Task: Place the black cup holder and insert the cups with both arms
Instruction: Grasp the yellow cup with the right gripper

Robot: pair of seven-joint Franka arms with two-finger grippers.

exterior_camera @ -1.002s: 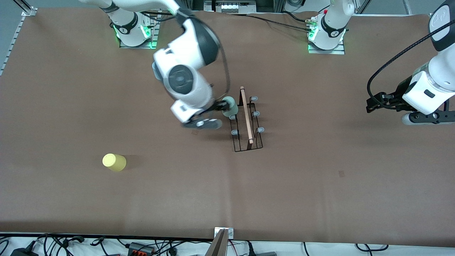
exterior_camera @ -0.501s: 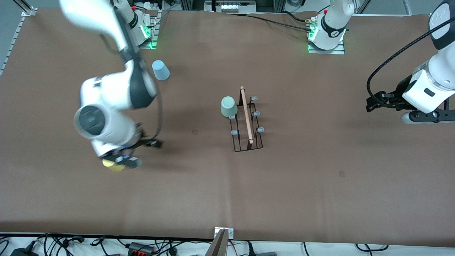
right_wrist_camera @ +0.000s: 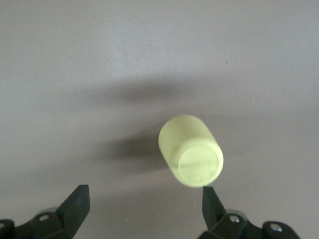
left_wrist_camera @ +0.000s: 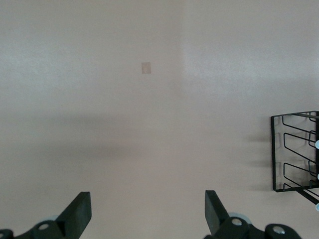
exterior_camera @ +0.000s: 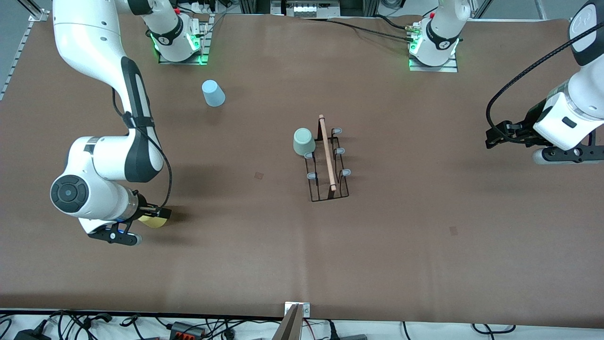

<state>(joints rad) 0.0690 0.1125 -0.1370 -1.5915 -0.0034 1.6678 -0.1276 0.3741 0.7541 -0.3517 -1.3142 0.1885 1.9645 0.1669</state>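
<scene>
Right gripper [right_wrist_camera: 142, 209], jaws wide, hovers over the yellow cup [exterior_camera: 155, 221] at the worktop's [exterior_camera: 424, 245] eight o'clock. Black cup holder [exterior_camera: 326, 163] centre, green cup [exterior_camera: 303, 141] on it. Left gripper [left_wrist_camera: 145, 211] waits, jaws wide, above bare surface at three o'clock.

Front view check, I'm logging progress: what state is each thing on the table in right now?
Black cup holder: upright mid-table, one cup on it.
Green cup: upside down on a holder prong.
Blue cup: upside down on the table, free.
Yellow cup: upside down on the table, not gripped.
Right gripper: open, beside the yellow cup.
Left gripper: open, waiting above bare table.
</scene>
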